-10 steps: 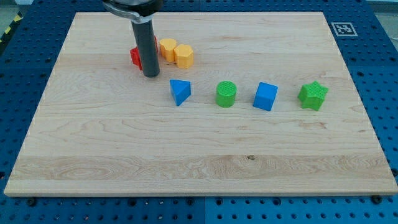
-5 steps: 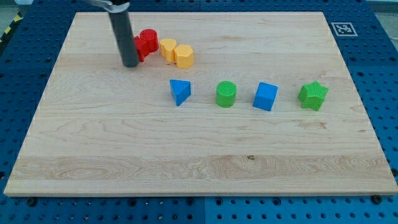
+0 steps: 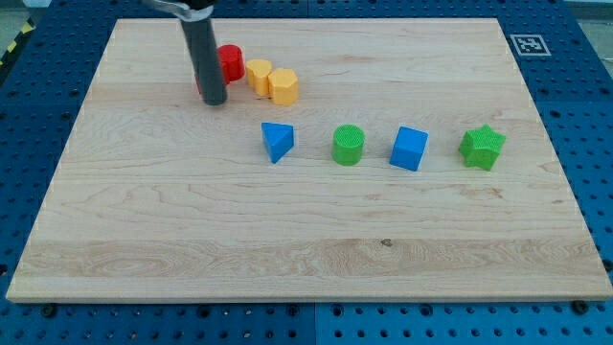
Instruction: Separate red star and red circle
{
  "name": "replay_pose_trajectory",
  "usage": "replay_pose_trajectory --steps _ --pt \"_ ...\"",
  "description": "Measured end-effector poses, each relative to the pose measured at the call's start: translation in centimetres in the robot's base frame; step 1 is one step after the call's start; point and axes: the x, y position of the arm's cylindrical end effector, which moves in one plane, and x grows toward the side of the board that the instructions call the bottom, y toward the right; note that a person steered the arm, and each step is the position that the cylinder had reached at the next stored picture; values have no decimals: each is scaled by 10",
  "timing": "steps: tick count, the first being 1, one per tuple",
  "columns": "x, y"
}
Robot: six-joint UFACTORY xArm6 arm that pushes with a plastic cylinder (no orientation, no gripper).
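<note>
The red circle (image 3: 231, 62) stands near the view's top left of the wooden board (image 3: 306, 240). The red star is almost wholly hidden behind my dark rod; only a red sliver (image 3: 198, 87) shows at the rod's left edge. My tip (image 3: 213, 100) rests on the board just below and left of the red circle, right in front of the red star. I cannot tell whether the star and the circle touch.
A yellow block (image 3: 259, 75) and a yellow hexagon (image 3: 283, 86) sit right of the red circle. A blue triangle (image 3: 277, 141), green cylinder (image 3: 349, 145), blue cube (image 3: 409, 148) and green star (image 3: 481, 147) form a row across the middle.
My tip went left from in front of the red blocks, then came back a little to the right. It now covers the red star. The red circle shows again.
</note>
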Motion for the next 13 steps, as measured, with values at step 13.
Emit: replay_pose_trajectory --steps 13 --pt "-33 -48"
